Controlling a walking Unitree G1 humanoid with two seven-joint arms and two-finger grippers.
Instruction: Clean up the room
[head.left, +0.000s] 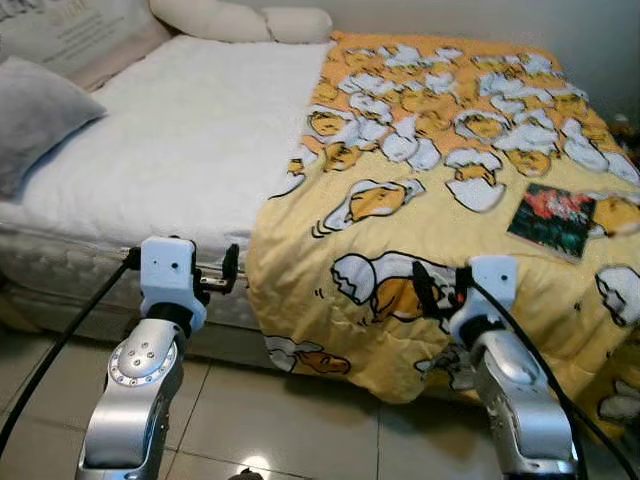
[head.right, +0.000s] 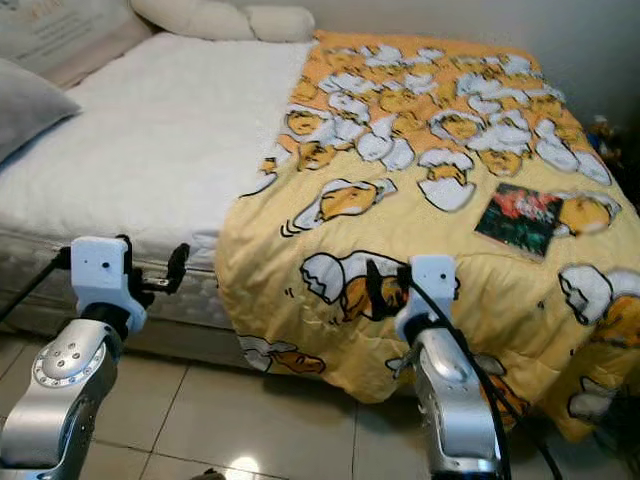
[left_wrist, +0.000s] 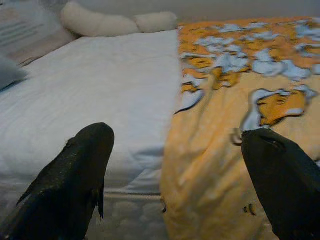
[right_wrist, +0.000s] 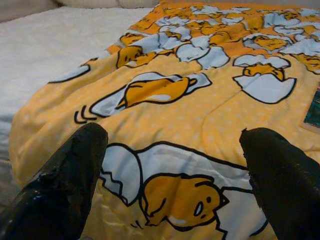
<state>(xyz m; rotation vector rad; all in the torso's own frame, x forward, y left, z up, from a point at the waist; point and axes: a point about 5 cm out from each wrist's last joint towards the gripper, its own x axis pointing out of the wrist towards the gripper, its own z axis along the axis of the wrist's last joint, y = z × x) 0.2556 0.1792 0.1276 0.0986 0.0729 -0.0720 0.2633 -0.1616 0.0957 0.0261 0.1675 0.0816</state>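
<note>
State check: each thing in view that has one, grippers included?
Blanket: spread over the right part of the bed, front edge hanging over the side.
Mattress: left part uncovered.
Book: closed, flat on the blanket.
Left gripper: open, empty.
Right gripper: open, empty.
Grey pillow: on the mattress.

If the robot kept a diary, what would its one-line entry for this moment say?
left pincer: open, at bed edge | right pincer: open, over yellow blanket | book: lying on blanket, untouched

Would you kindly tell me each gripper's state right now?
Left gripper: open, holding nothing, at the bed's edge.
Right gripper: open, holding nothing, over the yellow blanket.
</note>
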